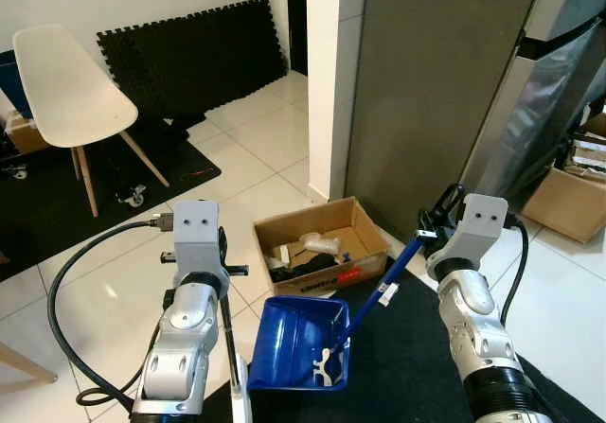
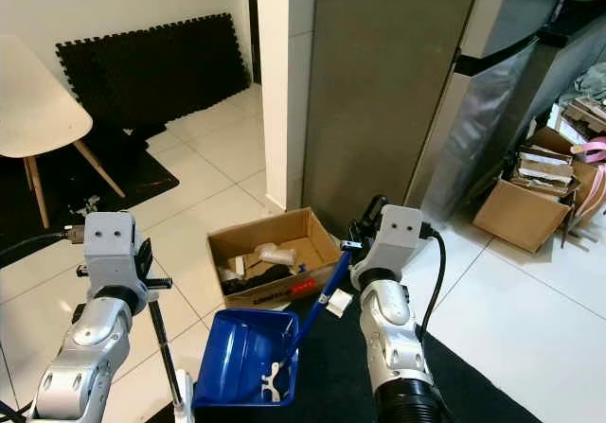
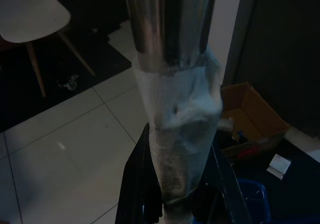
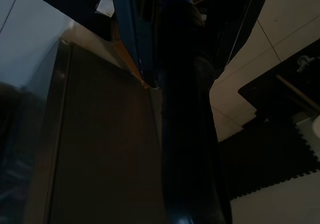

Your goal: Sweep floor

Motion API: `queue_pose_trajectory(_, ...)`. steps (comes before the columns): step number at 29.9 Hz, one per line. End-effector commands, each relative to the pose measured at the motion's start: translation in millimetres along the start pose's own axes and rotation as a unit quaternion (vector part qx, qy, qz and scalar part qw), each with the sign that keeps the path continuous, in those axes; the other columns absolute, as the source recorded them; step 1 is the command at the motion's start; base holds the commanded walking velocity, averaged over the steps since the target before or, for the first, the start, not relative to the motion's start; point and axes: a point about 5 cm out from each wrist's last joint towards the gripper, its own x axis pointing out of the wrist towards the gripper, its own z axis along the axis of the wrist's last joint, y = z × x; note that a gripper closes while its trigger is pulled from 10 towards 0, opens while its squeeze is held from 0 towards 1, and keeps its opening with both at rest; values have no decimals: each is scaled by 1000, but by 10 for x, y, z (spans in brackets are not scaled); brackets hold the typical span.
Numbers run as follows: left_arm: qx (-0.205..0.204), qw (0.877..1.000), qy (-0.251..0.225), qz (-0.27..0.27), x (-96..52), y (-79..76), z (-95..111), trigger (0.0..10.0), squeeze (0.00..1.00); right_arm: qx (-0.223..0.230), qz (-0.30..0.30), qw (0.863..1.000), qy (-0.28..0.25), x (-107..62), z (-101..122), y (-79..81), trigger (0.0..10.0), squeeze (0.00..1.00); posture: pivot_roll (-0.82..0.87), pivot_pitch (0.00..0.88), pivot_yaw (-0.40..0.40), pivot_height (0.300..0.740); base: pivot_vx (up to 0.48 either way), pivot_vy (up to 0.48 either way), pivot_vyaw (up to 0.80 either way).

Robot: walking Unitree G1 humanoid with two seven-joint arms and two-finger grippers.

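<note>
The right gripper [image 1: 428, 226] is closed on the blue dustpan's [image 1: 298, 343] handle; the left gripper [image 3: 172, 184] clamps the broom pole [image 1: 230, 343]. The dustpan looks empty, so sweeping seems hardly begun.

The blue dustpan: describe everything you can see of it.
The blue dustpan looks like glossy moulded plastic, a deep scoop with raised walls. It sits low between the two arms, just in front of the open cardboard box, partly over the black mat. A white clip sits at its near edge. Its long blue handle rises diagonally to the right hand, which is shut on it. A white piece lies on the mat behind the handle.
</note>
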Motion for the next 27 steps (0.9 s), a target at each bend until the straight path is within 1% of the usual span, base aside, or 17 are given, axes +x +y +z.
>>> queue_pose_trajectory(1, 8, 1000, -9, 6, -8, 14, 23, 10000, 0, 5, 20, 1000, -21, 23, 102, 77, 10000, 0, 74, 35, 11, 740, 0, 0, 0)
queue_pose_trajectory(7, 7, 1000, -15, 8, -4, 10, 48, 10000, 0, -15, 47, 998, -29, 18, 129, 147, 10000, 0, 74, 36, 10, 740, 0, 0, 0)
queue_pose_trajectory(8, 20, 999, -35, 5, -3, 0, 125, 10000, 0, -31, 60, 997, -45, 17, 191, 202, 10000, 0, 74, 36, 10, 740, 0, 0, 0)
queue_pose_trajectory(9, 20, 999, -35, 5, -3, 0, 125, 10000, 0, -31, 60, 997, -45, 17, 191, 202, 10000, 0, 74, 36, 10, 740, 0, 0, 0)
queue_pose_trajectory(10, 36, 998, -60, 3, 0, -2, 230, 10000, 0, -42, 71, 995, -63, 17, 264, 253, 10000, 0, 72, 39, 9, 740, 0, 0, 0)
queue_pose_trajectory(11, 41, 997, -70, 3, 1, 0, 273, 10000, 0, -45, 74, 994, -69, 17, 293, 271, 10000, 0, 72, 39, 9, 740, 0, 0, 0)
queue_pose_trajectory(13, 39, 994, -103, 5, 20, 15, 469, 10000, 0, -49, 85, 991, -91, 30, 414, 339, 10000, 0, 75, 40, 7, 740, 0, 0, 0)
queue_pose_trajectory(15, 23, 991, -134, 11, 41, 69, 723, 10000, 0, -55, 90, 988, -112, 70, 572, 410, 10000, 0, 77, 39, 8, 740, 0, 0, 0)
queue_pose_trajectory(17, 23, 991, -134, 11, 41, 69, 723, 10000, 0, -55, 90, 988, -112, 70, 572, 410, 10000, 0, 77, 39, 8, 740, 0, 0, 0)
queue_pose_trajectory(19, 15, 988, -154, 12, 39, 104, 892, 10000, 0, -70, 88, 988, -110, 113, 652, 439, 10000, 0, 83, 35, 8, 740, 0, 0, 0)
queue_pose_trajectory(21, 19, 986, -166, 1, 22, 103, 980, 10000, 0, -84, 85, 987, -105, 143, 677, 443, 10000, 0, 90, 33, 4, 740, 0, 0, 0)
queue_pose_trajectory(22, 20, 986, -167, -5, 14, 96, 992, 10000, 0, -85, 84, 987, -105, 148, 685, 444, 10000, 0, 90, 33, 4, 740, 0, 0, 0)
queue_pose_trajectory(23, 20, 987, -160, -12, 4, 79, 954, 10000, 0, -85, 81, 988, -104, 154, 687, 440, 10000, 0, 94, 34, 2, 740, 0, 0, 0)
queue_pose_trajectory(25, 18, 990, -142, -20, -19, 49, 833, 10000, 0, -83, 77, 988, -105, 163, 691, 437, 10000, 0, 95, 33, 0, 740, 0, 0, 0)
queue_pose_trajectory(26, 18, 990, -142, -20, -19, 49, 833, 10000, 0, -83, 77, 988, -105, 163, 691, 437, 10000, 0, 95, 33, 0, 740, 0, 0, 0)
queue_pose_trajectory(27, 13, 991, -128, -22, -36, 31, 749, 10000, 0, -84, 76, 988, -105, 166, 693, 436, 10000, 0, 95, 33, 0, 740, 0, 0, 0)
